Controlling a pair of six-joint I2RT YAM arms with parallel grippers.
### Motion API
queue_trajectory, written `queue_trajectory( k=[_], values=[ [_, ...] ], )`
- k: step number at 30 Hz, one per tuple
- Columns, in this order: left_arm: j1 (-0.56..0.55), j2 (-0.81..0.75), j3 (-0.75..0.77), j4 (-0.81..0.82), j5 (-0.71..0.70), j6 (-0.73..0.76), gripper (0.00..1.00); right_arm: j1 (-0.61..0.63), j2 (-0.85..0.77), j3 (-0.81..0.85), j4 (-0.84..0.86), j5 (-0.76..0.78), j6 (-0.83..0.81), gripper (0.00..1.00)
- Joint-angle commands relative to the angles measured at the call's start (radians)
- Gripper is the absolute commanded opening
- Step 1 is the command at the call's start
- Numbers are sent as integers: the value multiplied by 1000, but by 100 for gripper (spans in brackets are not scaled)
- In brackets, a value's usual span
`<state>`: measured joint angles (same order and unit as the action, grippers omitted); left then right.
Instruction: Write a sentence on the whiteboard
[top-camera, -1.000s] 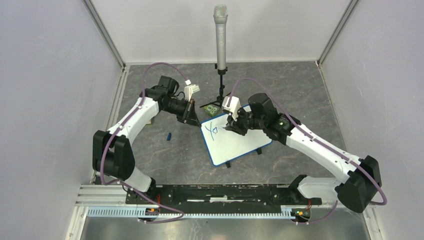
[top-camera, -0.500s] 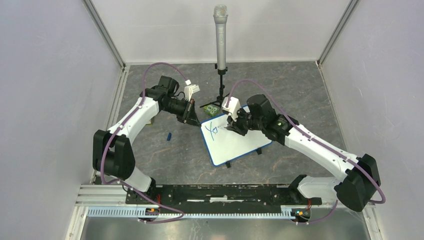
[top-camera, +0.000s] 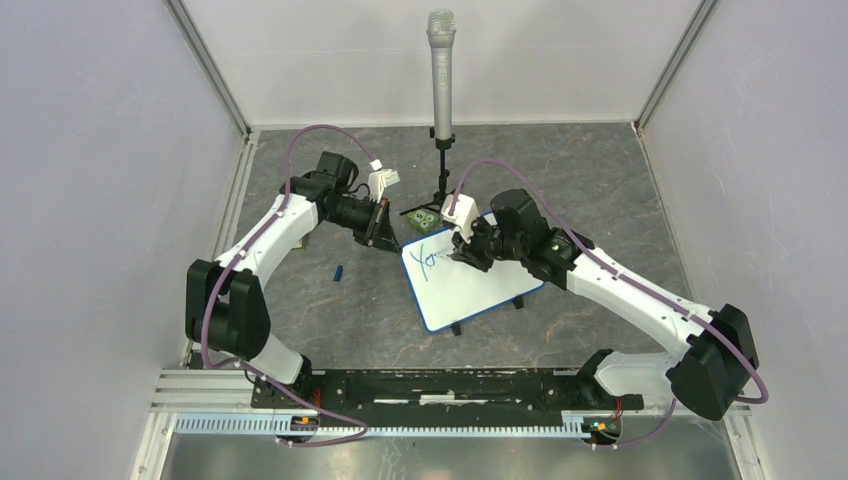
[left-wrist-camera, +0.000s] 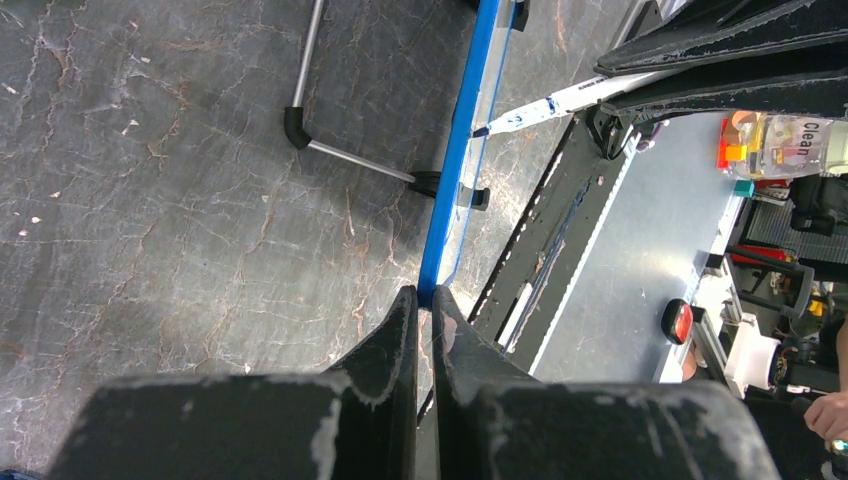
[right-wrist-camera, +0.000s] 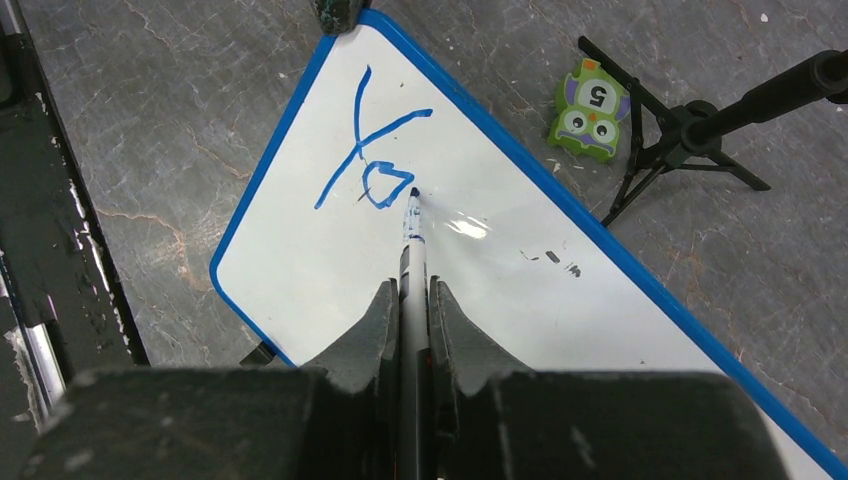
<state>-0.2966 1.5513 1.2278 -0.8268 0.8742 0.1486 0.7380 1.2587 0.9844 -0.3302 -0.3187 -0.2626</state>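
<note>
R fingers (right-wrist-camera: 378, 322) clamped on marker (right-wrist-camera: 411, 250), tip at whiteboard (right-wrist-camera: 300, 270); sentence (right-wrist-camera: 365, 160) reads "Yo". L fingers (left-wrist-camera: 395, 340) pinch whiteboard's corner edge, mid-surface (right-wrist-camera: 150, 120). Risks: marker slips under pressure → skewed strokes; thin pinch lets whiteboard pivot.

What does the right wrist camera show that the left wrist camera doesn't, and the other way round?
Only the right wrist view: the whiteboard's white face with the sentence so far, a blue "Yo", plus a green owl toy and the microphone stand's feet. Only the left wrist view: the board edge-on, its blue rim pinched by the left gripper, and a bottle labelled "Clean" beyond the table. Both: the whiteboard, the marker that the right gripper holds tip to the board, and the grey stone-patterned table.
</note>
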Motion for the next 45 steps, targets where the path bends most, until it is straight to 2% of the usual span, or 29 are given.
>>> queue_trajectory(
  k=[1,20,45],
  values=[
    [-2,1,21,2,20,27,3,1,-3,22,25,55,-15,0],
    [-2,5,21,0,23,28,2,3,-40,-56,-24,27,-24,0],
    [-3,3,17,2,22,31,2,-12,-4,58,-30,79,-55,0]
  ],
)
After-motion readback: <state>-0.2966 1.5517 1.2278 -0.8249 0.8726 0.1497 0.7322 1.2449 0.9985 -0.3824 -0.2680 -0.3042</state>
